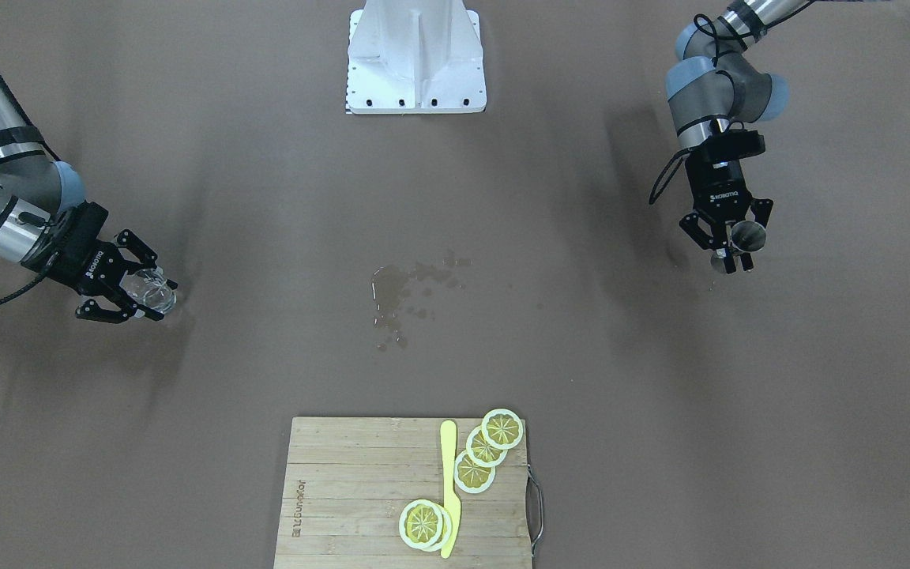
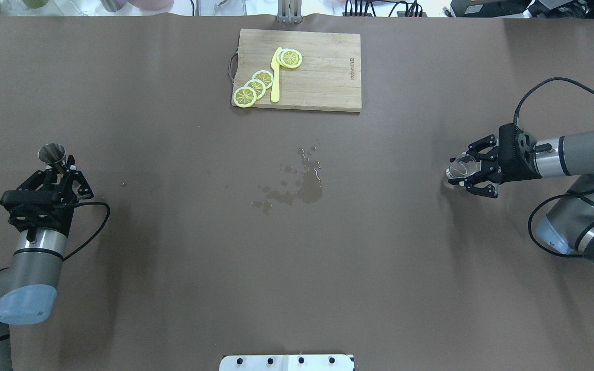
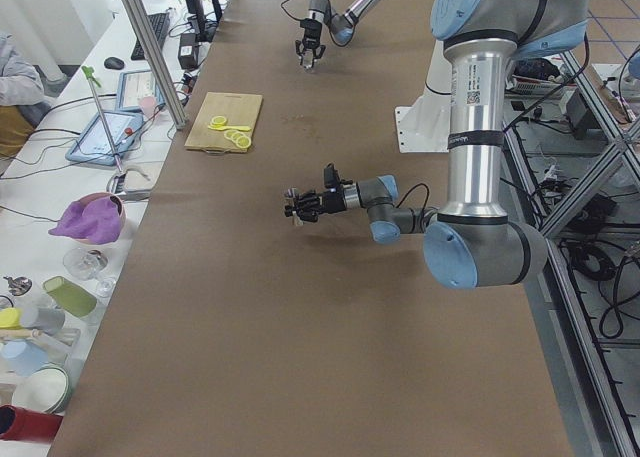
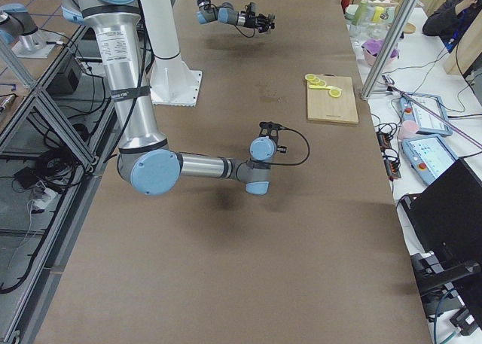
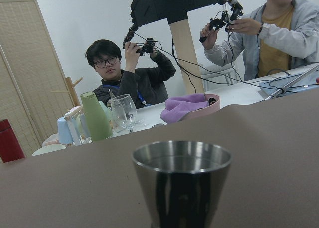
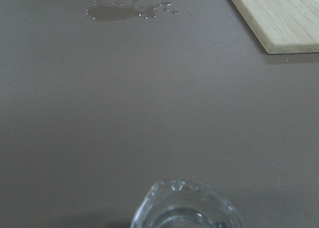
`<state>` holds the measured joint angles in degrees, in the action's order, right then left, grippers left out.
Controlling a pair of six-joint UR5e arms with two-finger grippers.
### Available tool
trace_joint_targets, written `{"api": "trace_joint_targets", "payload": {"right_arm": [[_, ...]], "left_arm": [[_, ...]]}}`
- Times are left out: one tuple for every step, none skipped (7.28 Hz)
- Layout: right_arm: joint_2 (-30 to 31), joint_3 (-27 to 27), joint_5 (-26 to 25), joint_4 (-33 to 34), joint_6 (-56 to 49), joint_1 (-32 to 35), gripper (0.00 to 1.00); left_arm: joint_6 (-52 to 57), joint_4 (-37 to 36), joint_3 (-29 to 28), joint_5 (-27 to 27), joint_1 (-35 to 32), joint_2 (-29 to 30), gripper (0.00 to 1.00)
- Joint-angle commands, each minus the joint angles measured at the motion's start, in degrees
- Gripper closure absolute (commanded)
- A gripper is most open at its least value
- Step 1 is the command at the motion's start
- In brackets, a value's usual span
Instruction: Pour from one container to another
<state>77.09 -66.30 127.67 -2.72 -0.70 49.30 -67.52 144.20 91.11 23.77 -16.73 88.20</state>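
A small steel cup [image 2: 52, 153] is held upright in the air near the table's left end, and my left gripper [image 2: 59, 167] is shut on its lower part. It fills the bottom of the left wrist view as the steel cup [image 5: 182, 180], where no fingers show. Far across the table, a clear glass [image 2: 459, 167] sits in my right gripper [image 2: 459, 173], which is shut on it low over the table. The front view shows the same glass [image 1: 151, 288] and cup [image 1: 747, 235]. In the right wrist view only the glass rim [image 6: 187, 205] shows.
A puddle of spilled liquid [image 2: 302, 188] lies mid-table between the arms. A wooden cutting board [image 2: 323, 72] with lemon slices [image 2: 256, 85] and a yellow knife [image 2: 275, 77] sits at the far edge. Two people [image 5: 129, 73] and cups are beyond the far edge.
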Motion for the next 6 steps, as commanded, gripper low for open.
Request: {"api": "trace_joint_targets", "payload": {"right_arm": [[-1.0,1.2,-0.1,-0.2,0.0,0.0,1.00],[-1.1,1.2,-0.1,-0.2,0.0,-0.2,1.00],[-1.2,1.2,-0.1,-0.2,0.0,-0.3,1.00],[-1.3,1.2,-0.2,-0.2,0.0,-0.4,1.00],[-1.3,1.0,-0.9,-0.2,0.0,-1.0,1.00],[-1.3,0.8,-1.0,-0.2,0.0,-1.7,1.00]], "left_arm": [[-1.4,-3.7,0.2,-2.9,0.4,0.8,1.00],[-1.7,-4.2,0.2,-3.3,0.4,0.8,1.00],[-3.0,-4.2,0.4,-3.5,0.4,0.8,1.00],[-4.0,-4.3,0.2,-3.6,0.4,0.9,1.00],[-5.4,-4.2,0.2,-4.2,0.6,0.8,1.00],[-8.5,-4.4,-0.1,-4.2,1.6,0.8,1.00]]}}
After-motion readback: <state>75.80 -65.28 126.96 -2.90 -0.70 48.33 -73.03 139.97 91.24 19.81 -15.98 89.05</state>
